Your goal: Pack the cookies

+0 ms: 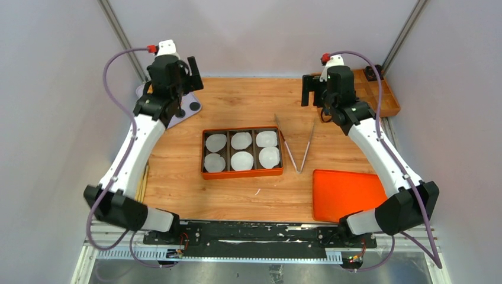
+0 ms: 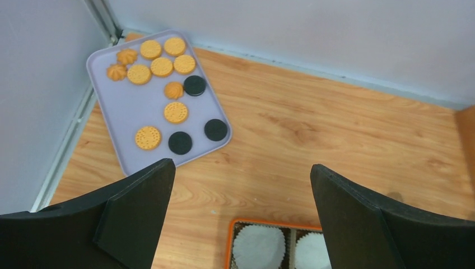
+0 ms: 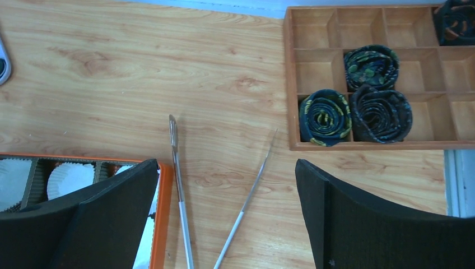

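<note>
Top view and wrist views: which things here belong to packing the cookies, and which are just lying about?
For the job: cookies, purple tray, orange box, paper liners, tongs, flat orange panel (probably the lid).
Lying about: wooden divider tray, dark fabric rolls.

the left white-and-black arm [image 1: 135, 148] bends outward at the elbow and reaches to the far left. the left black two-finger gripper [image 2: 241, 168] points mostly forward, jaws spread wide, holding nothing. the right white-and-black arm [image 1: 379, 154] mirrors it. the right black two-finger gripper [image 3: 227, 165] is likewise wide apart and empty.
</note>
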You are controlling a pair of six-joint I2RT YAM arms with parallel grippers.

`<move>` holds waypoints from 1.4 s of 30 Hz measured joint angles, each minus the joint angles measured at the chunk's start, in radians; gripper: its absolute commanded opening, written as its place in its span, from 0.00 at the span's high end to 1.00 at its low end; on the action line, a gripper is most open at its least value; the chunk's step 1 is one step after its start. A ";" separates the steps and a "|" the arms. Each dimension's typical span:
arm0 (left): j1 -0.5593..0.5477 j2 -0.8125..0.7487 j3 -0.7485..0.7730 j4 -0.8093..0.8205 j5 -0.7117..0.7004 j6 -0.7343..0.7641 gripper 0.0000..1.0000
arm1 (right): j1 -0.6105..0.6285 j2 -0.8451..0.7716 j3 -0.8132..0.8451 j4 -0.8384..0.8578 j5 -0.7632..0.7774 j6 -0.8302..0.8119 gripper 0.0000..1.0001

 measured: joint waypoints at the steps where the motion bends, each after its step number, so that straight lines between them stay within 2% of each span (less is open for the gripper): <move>1: 0.003 0.052 0.045 -0.026 -0.015 -0.001 0.01 | 0.006 0.006 0.001 0.002 -0.007 0.001 0.01; 3: 0.011 0.157 0.111 -0.061 -0.028 -0.007 0.03 | 0.014 0.021 0.001 0.001 -0.018 0.005 0.01; 10: 0.069 0.501 0.216 -0.145 0.008 -0.048 0.28 | 0.016 0.040 0.001 0.001 -0.033 0.005 0.02; 12: 0.081 0.564 0.234 -0.156 0.019 -0.053 0.30 | 0.016 0.040 0.000 0.002 -0.034 0.005 0.02; 14: 0.088 0.614 0.249 -0.166 0.030 -0.056 0.42 | 0.016 0.042 -0.003 0.002 -0.034 0.005 0.02; 16: 0.088 0.641 0.259 -0.172 0.035 -0.061 0.49 | 0.016 0.045 -0.004 0.002 -0.034 0.005 0.03; 19: 0.088 0.663 0.274 -0.177 0.041 -0.061 0.50 | 0.016 0.058 -0.005 0.002 -0.034 0.006 0.03; 24: 0.090 0.736 0.333 -0.174 0.042 -0.061 0.44 | 0.016 0.079 -0.005 0.002 -0.042 0.008 0.03; 33: 0.134 1.036 0.663 -0.218 0.066 -0.060 0.39 | 0.016 0.084 -0.005 0.003 -0.043 0.009 0.03; 42: 0.143 1.127 0.776 -0.246 0.097 -0.069 0.38 | 0.016 0.085 -0.005 0.003 -0.042 0.010 0.03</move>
